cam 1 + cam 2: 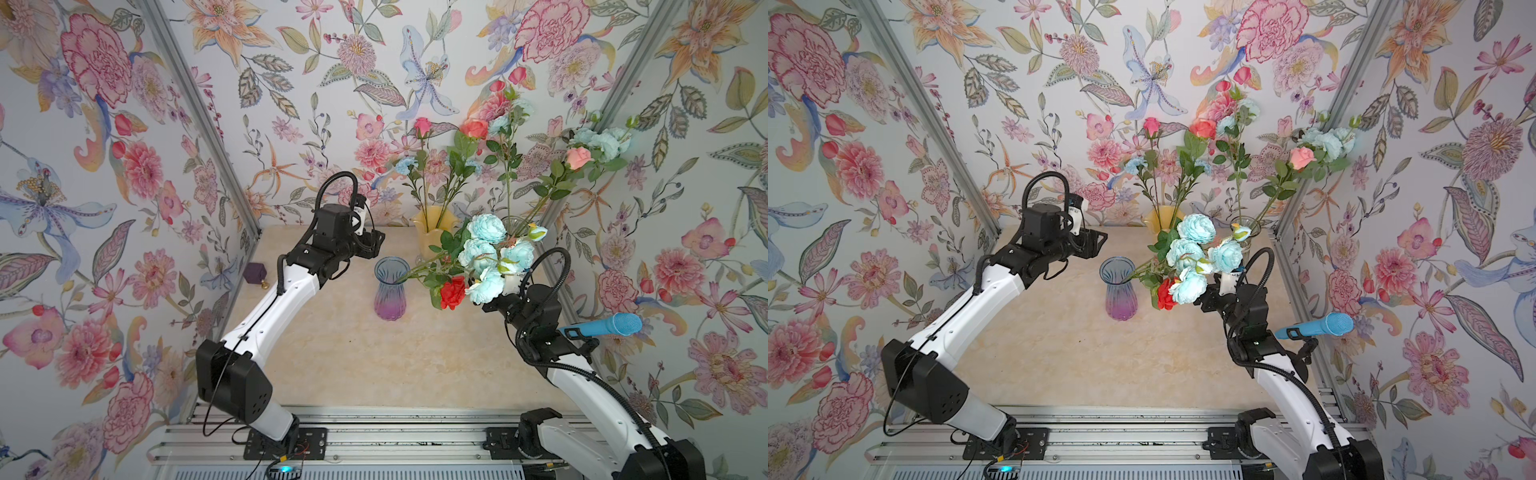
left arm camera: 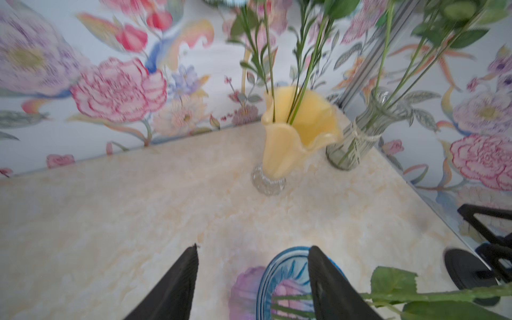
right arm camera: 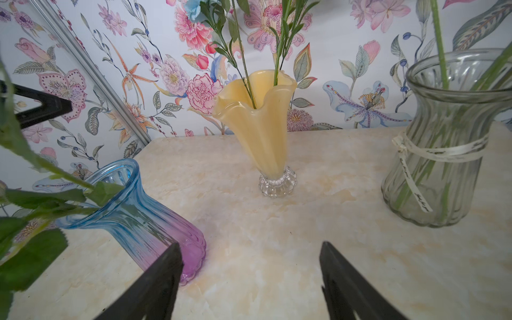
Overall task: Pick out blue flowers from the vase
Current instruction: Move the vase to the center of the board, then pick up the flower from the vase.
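The blue flowers (image 1: pixel 485 229) were seen leaning out of the blue-and-purple vase (image 1: pixel 390 291) toward the right arm, a red rose (image 1: pixel 453 293) among them. The left gripper (image 2: pixel 253 246) was moving fast, open and empty, still well short of its rim; the right gripper (image 3: pixel 250 245) was spread wide too, nothing held, probably kept ready beside the blooms for the stems.
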`<state>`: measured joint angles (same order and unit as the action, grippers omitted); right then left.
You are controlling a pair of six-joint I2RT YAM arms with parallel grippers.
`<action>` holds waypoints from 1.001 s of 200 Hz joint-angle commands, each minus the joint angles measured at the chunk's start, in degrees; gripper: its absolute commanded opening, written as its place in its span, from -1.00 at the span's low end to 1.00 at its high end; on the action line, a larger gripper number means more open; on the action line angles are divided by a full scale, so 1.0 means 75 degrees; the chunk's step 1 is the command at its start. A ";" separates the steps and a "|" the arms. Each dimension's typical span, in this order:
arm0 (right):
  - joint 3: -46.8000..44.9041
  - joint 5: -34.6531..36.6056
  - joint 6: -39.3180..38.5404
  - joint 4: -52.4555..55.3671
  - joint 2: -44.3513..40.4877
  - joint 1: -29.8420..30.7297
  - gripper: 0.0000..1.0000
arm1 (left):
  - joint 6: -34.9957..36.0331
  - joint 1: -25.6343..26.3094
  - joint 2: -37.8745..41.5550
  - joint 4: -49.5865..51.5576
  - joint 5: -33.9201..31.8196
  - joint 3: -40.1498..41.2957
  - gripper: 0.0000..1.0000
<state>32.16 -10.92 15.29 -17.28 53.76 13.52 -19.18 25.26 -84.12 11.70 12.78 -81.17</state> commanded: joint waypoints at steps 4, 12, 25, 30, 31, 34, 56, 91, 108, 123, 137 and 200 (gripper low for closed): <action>-0.0460 0.0378 0.0144 -0.0169 -0.0666 -0.0030 0.59 | 0.0421 0.0456 0.1451 -0.3328 -0.0639 0.2164 0.35; -0.0583 0.0398 0.0195 -0.0269 -0.0769 -0.0050 0.58 | 0.0631 0.0572 0.1919 -0.3906 -0.0696 0.2954 0.41; -0.0623 0.0386 0.0223 -0.0329 -0.0756 -0.0067 0.55 | 0.1019 0.0732 0.2572 -0.4514 -0.0673 0.3975 0.43; -0.0583 0.0362 0.0221 -0.0327 -0.0702 -0.0078 0.54 | 0.1162 0.0782 0.2771 -0.4581 -0.0672 0.4212 0.45; -0.0578 0.0346 0.0222 -0.0324 -0.0689 -0.0079 0.54 | 0.1192 0.0788 0.2804 -0.4600 -0.0672 0.4253 0.45; -0.0555 0.0308 0.0223 -0.0322 -0.0645 -0.0083 0.54 | 0.1270 0.0814 0.2882 -0.4618 -0.0666 0.4350 0.46; -0.0336 0.0050 0.0197 -0.0253 -0.0294 -0.0092 0.49 | 0.1771 0.0892 0.3014 -0.4064 -0.0272 0.4123 0.31; -0.0312 -0.0166 0.0145 -0.0300 -0.0221 -0.0092 0.42 | 0.2414 0.1377 0.2278 -0.3442 -0.0028 0.3494 0.23; -0.0391 -0.0150 0.0161 -0.0362 -0.0318 -0.0092 0.41 | 0.2668 0.1759 0.1842 -0.3122 -0.0166 0.3103 0.20; -0.0409 -0.0144 0.0157 -0.0378 -0.0356 -0.0096 0.40 | 0.2811 0.2105 0.1551 -0.2885 -0.0278 0.2791 0.16; -0.0398 -0.0167 0.0145 -0.0391 -0.0331 -0.0101 0.40 | 0.2875 0.2318 0.1375 -0.2806 -0.0342 0.2625 0.15; -0.0437 -0.0162 0.0118 -0.0380 -0.0417 -0.0103 0.39 | 0.2897 0.2621 0.0821 -0.2727 -0.0431 0.2271 0.17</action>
<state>28.45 -11.62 16.12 -18.72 52.05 13.02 1.15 44.38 -76.05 -9.30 11.03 -61.95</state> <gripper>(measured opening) 0.699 0.583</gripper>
